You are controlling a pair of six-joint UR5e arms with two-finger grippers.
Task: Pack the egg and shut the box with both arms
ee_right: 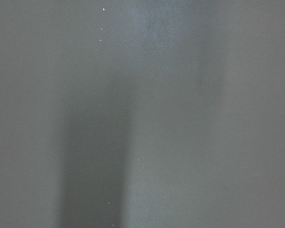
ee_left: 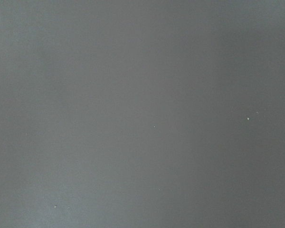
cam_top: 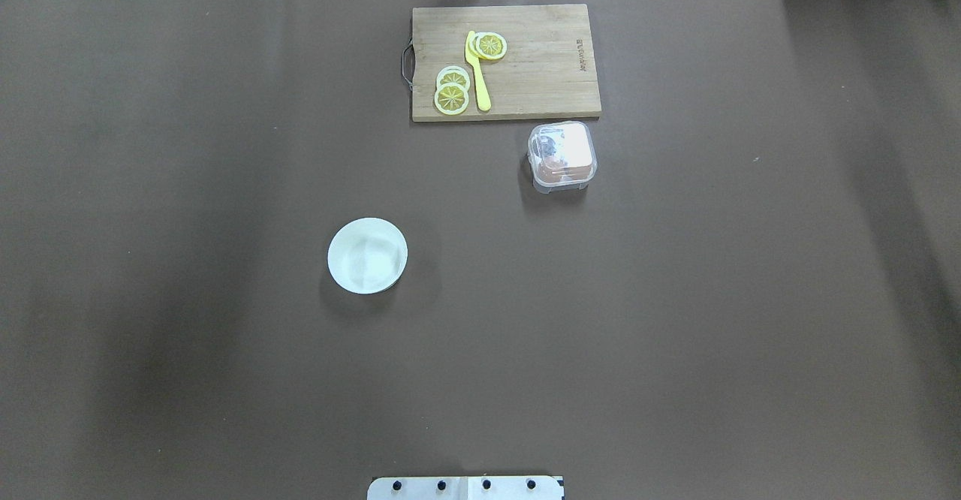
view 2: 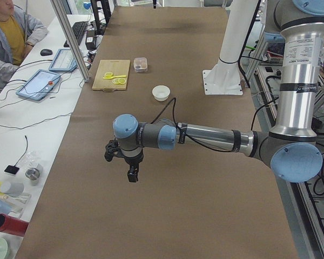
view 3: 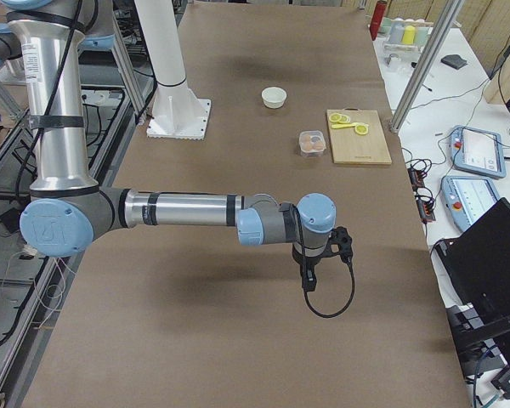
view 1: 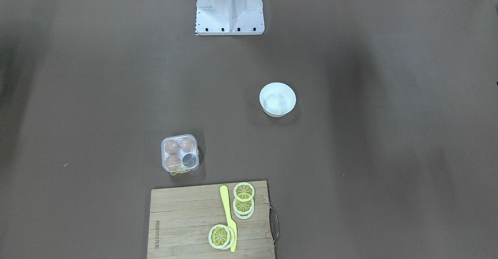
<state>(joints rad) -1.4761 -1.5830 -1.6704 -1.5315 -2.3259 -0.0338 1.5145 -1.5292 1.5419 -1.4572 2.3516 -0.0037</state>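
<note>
Judging from the front-facing view, we think the packing is mostly done. The clear egg box stands on the table, at about 8 o'clock from the white bowl. Three brown eggs sit in its cells, and the cell at 4 o'clock has none. We see no egg in the bowl and none loose. The lid seems lowered, but we cannot tell if it is latched. The left gripper and the right gripper hang over the table, well apart from the box. Whether their fingers are spread or pressed together we cannot tell.
</note>
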